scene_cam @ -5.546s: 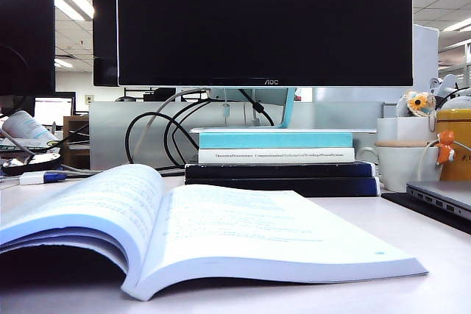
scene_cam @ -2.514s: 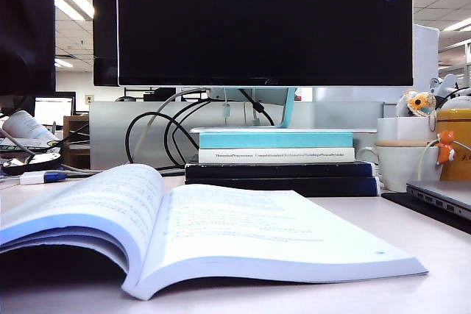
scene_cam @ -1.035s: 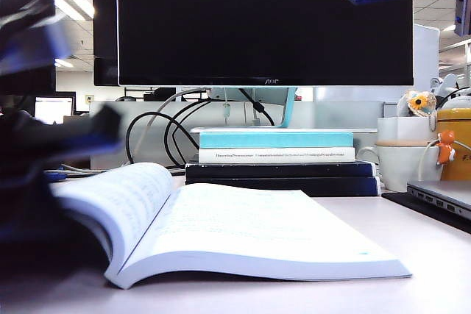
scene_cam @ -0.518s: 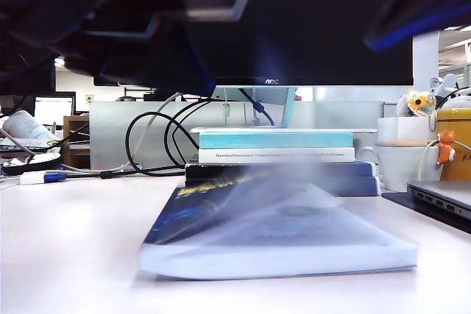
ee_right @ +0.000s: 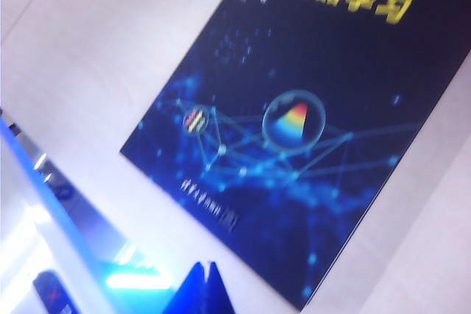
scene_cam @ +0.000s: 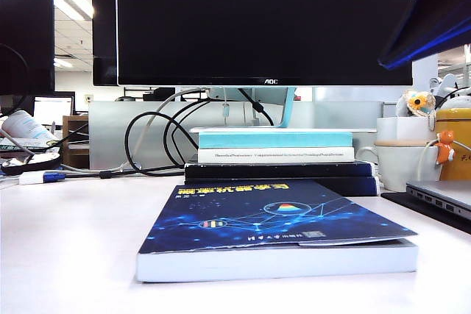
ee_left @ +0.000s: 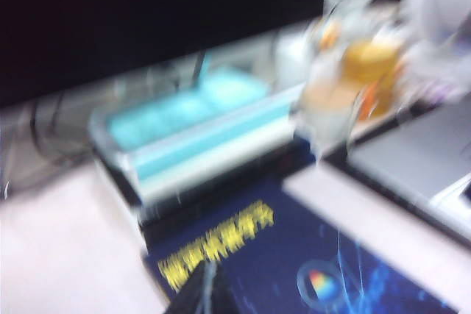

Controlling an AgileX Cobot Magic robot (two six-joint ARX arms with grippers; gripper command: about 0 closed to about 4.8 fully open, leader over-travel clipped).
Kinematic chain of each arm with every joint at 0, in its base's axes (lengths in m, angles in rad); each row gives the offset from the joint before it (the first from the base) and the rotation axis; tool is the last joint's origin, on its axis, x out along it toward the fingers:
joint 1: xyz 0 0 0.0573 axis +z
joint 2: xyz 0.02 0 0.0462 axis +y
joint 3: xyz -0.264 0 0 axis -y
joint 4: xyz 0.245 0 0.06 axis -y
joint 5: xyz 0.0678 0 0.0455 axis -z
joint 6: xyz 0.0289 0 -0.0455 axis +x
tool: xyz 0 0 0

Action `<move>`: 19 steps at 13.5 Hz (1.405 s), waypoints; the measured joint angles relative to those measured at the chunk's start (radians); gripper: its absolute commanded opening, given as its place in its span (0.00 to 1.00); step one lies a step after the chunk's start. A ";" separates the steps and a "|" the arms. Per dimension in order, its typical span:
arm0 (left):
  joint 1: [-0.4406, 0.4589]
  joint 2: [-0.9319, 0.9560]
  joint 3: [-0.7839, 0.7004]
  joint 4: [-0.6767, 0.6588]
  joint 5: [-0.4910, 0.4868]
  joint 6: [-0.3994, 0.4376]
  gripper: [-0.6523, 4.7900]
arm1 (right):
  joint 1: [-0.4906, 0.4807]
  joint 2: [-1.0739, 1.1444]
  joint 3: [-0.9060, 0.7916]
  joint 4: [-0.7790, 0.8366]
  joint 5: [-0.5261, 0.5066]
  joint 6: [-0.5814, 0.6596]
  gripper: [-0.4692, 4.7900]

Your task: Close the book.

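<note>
The book (scene_cam: 280, 215) lies flat and closed on the white desk, dark blue cover up, with its yellow title and small coloured triangle showing. The left wrist view is blurred; there my left gripper (ee_left: 208, 290) hangs above the title end of the book (ee_left: 309, 277), its dark fingers together and holding nothing. My right gripper (ee_right: 208, 284) hovers over the desk just off the cover's edge (ee_right: 309, 108), tips together and empty. In the exterior view only part of the right arm (scene_cam: 430, 12) shows, high at the right; the left arm is out of that view.
Behind the book stands a stack of books (scene_cam: 280, 170) topped by a teal-and-white one (scene_cam: 276, 140), under a large monitor (scene_cam: 265, 20). Cables (scene_cam: 154, 134) loop at the back left. A mug (scene_cam: 401, 163), a yellow container (scene_cam: 456, 137) and a laptop (scene_cam: 441, 196) sit right.
The open book's left half has swung over to the right and the book now lies closed, cover up. The left arm has left the exterior view.
</note>
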 measured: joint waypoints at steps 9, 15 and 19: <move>0.951 -0.437 -0.010 -0.312 0.819 -0.013 0.11 | -0.042 -0.294 -0.006 0.312 0.287 0.051 0.08; 1.361 -0.480 -0.032 -0.325 1.070 -0.150 0.11 | -0.044 -0.714 -0.338 0.529 0.612 0.123 0.08; 1.335 -0.573 -0.129 -0.357 0.966 -0.219 0.11 | -0.042 -0.943 -0.506 0.576 0.676 0.160 0.08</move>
